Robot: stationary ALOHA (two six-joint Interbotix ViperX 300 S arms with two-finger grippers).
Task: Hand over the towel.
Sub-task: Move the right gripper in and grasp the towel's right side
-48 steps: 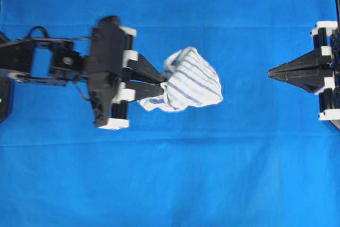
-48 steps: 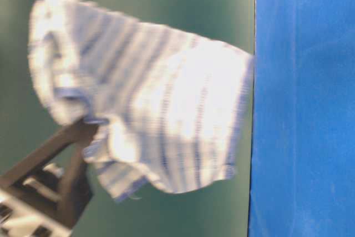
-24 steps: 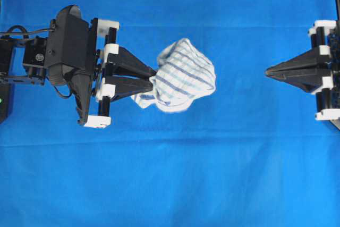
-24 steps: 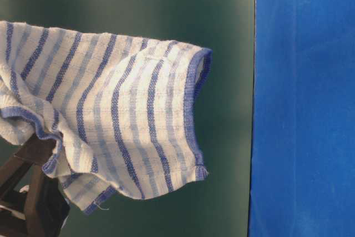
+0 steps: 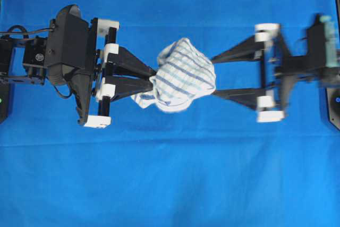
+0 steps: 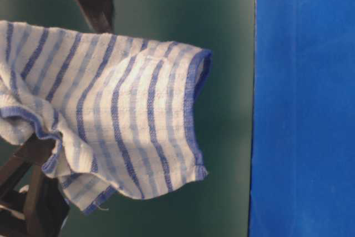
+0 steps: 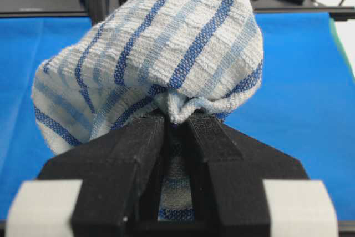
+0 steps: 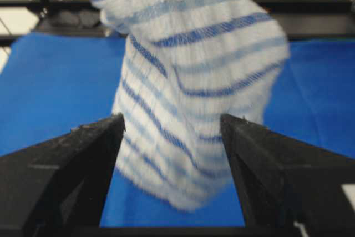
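Left gripper pinched tight on a bunched corner of the towel, which it holds in the air above the blue cloth covering the counter. Right gripper spread wide, fingertips either side of the towel's far end, not clamped on it. Right arm is motion-blurred.

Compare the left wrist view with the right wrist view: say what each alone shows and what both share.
Only the left wrist view shows the left gripper shut on a bunched fold of the towel. Only the right wrist view shows the right gripper wide open, its fingers either side of the towel's hanging end, not yet closed on it. Both show the striped towel held above the blue cloth.
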